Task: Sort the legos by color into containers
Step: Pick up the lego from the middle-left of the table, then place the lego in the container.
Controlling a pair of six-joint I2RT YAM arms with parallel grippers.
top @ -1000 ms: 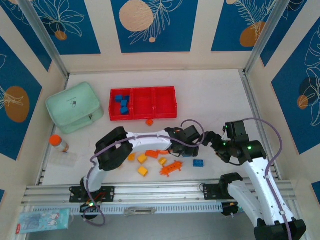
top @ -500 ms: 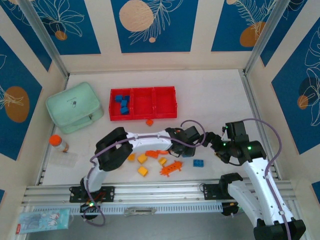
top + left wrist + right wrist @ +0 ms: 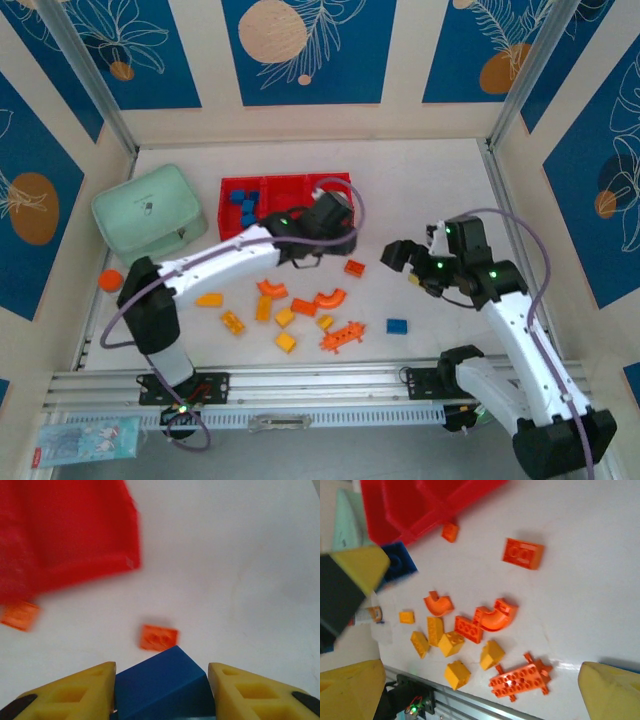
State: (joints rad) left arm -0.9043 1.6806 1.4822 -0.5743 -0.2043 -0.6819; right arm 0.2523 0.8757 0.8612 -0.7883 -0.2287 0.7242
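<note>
My left gripper [image 3: 304, 251] hangs by the near right corner of the red tray [image 3: 300, 232], shut on a blue brick [image 3: 161, 682] held between its yellow fingers [image 3: 75, 690]. That brick [image 3: 399, 563] also shows in the right wrist view, beside the tray [image 3: 395, 510]. Several blue bricks [image 3: 246, 206] lie in the tray's left compartment. My right gripper [image 3: 401, 261] is open, right of an orange brick [image 3: 354, 267]. Orange arches [image 3: 328, 298], an orange plate [image 3: 343, 335], yellow bricks [image 3: 285, 342] and one blue brick [image 3: 397, 325] lie loose on the table.
A mint green lidded box [image 3: 150, 213] sits left of the tray. An orange-capped bottle [image 3: 110, 279] stands by the left wall. A small orange brick [image 3: 450, 531] lies just in front of the tray. A metal rail [image 3: 320, 382] runs along the near edge.
My left arm has swung from the table's right centre up to the tray's near right corner, carrying a blue brick. The right gripper has moved left and away from me.
</note>
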